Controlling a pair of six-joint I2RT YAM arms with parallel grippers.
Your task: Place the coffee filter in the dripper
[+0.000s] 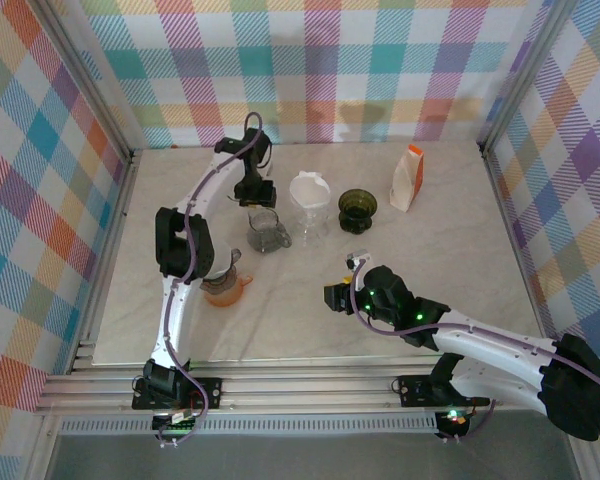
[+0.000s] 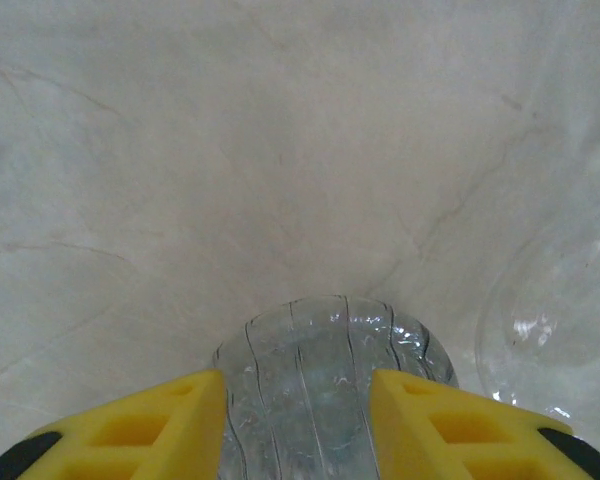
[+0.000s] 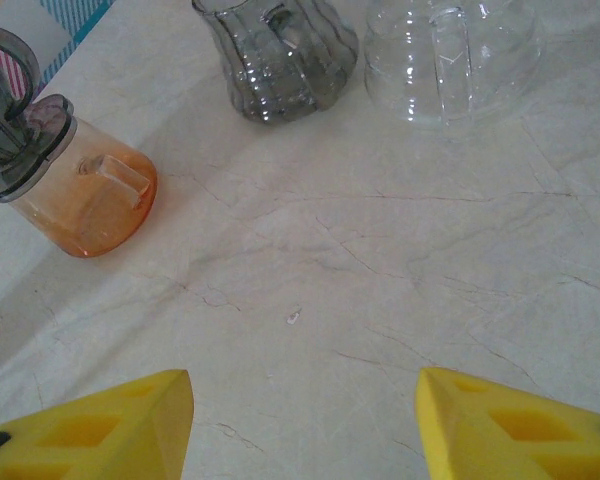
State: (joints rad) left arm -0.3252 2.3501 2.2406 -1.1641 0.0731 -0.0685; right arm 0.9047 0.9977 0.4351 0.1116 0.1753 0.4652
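- The orange jug (image 1: 225, 286) with a grey dripper on top stands to the left of the clear carafe (image 1: 310, 216) and nearer to the arm bases.
- The left gripper (image 1: 256, 202) is just left of the carafe, at the far rim of the smoky ribbed glass jug (image 1: 269, 232). Its yellow fingers (image 2: 150, 425) stand one on each side of the glass. I cannot tell if they press it.
- The white coffee filter (image 1: 309, 186) sits on top of the carafe.
- The right gripper (image 3: 305, 375) is in front of the carafe, well apart from it. Its fingers are spread wide over bare marble and hold nothing.
- The dark green dripper (image 1: 358, 207) stands just right of the carafe.
- The white and orange bag (image 1: 408, 178) stands further right.
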